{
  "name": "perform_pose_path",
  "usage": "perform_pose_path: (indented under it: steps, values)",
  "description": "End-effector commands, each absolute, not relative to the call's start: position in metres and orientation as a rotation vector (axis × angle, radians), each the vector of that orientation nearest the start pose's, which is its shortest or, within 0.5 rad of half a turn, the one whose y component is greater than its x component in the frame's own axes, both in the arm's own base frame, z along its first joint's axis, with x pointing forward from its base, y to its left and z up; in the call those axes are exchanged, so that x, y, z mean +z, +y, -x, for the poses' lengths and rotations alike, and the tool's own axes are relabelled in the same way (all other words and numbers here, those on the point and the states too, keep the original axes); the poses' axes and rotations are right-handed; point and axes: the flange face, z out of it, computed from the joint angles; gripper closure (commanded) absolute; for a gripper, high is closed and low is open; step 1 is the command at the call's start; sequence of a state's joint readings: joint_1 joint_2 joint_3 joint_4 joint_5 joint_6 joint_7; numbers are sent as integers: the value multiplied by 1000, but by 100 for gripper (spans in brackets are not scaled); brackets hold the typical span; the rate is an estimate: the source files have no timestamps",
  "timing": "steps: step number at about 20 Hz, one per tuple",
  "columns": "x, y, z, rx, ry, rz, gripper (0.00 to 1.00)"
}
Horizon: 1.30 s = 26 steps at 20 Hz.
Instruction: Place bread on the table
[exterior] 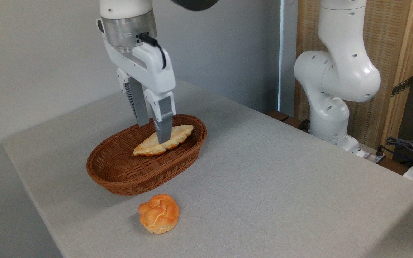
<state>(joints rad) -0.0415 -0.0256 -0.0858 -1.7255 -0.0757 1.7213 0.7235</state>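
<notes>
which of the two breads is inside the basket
The long braided loaf, lying in the wicker basket under the pincer. The round orange bun sits on the table.

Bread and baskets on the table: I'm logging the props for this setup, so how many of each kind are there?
Braided loaf: 1, the bread lying in the basket, with the open hand above it
Round knotted bun: 1, the bun on the table
Wicker basket: 1, the basket
Total: 3
</notes>
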Motion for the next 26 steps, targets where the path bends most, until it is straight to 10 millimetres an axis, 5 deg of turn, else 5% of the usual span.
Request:
perform_pose_path:
  steps: [1, 5, 8, 16, 21, 26]
  values:
    - [552, -135, -526, -81, 1459, 2866, 0]
    - [504, -185, -505, -26, 1570, 2845, 0]
    - [471, -203, -496, -38, 1587, 2899, 0]
    - [422, -211, -480, 15, 1603, 2891, 0]
    - [411, -219, -473, 14, 1625, 2873, 1]
    - [411, -219, -473, 14, 1628, 2870, 54]
